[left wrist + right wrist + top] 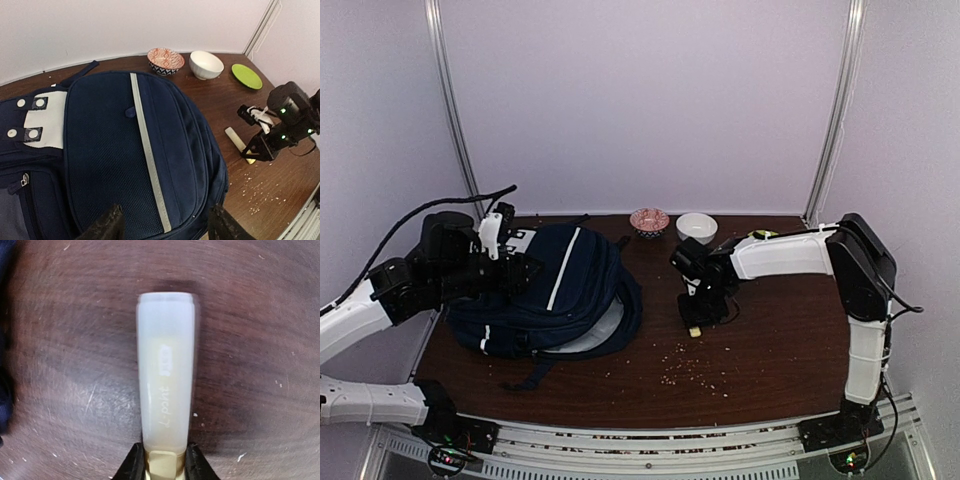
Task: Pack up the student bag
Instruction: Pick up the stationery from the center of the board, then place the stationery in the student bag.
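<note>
Leaving bare desk (780, 380) open along the near edge, right of centre, with only crumbs (692, 372) scattered there. Filling the left half with the student bag (570, 290), lying flat, pale stripe (560, 270) up, one strap (525, 378) trailing toward the near edge. Hovering the left gripper (165, 227) over the bag's left side, fingers (107, 226) spread wide, holding nothing; contact with the fabric impossible to tell. Pinching the yellow end of a pale highlighter (166, 365) in the right gripper (164, 457), just right of the bag, bare wood showing between them. Lining the far edge with a patterned bowl (649, 220) near the bag's far corner, a white bowl (696, 227) just beside it, and a green plate (246, 76) further right.
</note>
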Robot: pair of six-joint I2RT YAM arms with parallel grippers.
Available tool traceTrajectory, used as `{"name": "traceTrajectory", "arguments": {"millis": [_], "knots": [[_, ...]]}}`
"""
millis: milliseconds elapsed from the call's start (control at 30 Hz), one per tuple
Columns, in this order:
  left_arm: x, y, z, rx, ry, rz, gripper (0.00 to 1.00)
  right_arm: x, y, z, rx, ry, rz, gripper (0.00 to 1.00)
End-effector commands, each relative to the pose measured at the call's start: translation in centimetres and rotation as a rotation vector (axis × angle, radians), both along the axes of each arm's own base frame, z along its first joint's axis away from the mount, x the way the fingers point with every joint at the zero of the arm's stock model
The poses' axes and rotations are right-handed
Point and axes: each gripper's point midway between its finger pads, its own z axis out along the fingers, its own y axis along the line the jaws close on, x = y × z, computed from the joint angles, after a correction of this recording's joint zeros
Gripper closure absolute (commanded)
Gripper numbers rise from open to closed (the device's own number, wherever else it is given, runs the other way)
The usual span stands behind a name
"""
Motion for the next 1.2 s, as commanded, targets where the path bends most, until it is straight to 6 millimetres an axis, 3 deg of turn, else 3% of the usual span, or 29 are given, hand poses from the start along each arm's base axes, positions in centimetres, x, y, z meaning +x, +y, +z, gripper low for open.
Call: {"name": "traceTrajectory", "arguments": {"millis": [0,167,333,500,800,1000,1067,1167], "knots": [[-0.7,-0.7,-0.7,0.153,0.008,-0.056,0.02,-0.3,0.0,0.2,0.011,-0.001,0.012,0.83],[-2.4,-4.1,-1.8,0.427,-0.01,-0.154,0.02,-0.5,2.6,5.0,0.161,-0.066,0.024,0.91],[-2.0,-6.3,-4.8,0.677,0.006,-0.195,0.02,-1.8,7.3,11.0,0.415,-0.1,0.053,0.95],[-1.3,-9.0,-7.5,0.811,0.016,-0.258,0.02,-3.7,9.5,13.9,0.526,-0.092,0.075,0.95],[-0.4,-12.6,-9.2,0.88,0.006,-0.303,0.02,-4.9,6.5,15.2,0.559,-0.157,0.016,0.96],[0.2,-14.1,-12.1,0.919,0.028,-0.311,0.07,-5.6,5.0,14.4,0.571,-0.161,-0.017,0.96],[0.3,-14.5,-12.7,0.92,0.032,-0.31,0.13,-5.9,4.8,14.2,0.578,-0.156,-0.019,0.96],[0.9,-14.3,-13.0,0.949,0.027,-0.279,0.3,-6.2,4.8,14.3,0.594,-0.154,-0.017,0.96]]}}
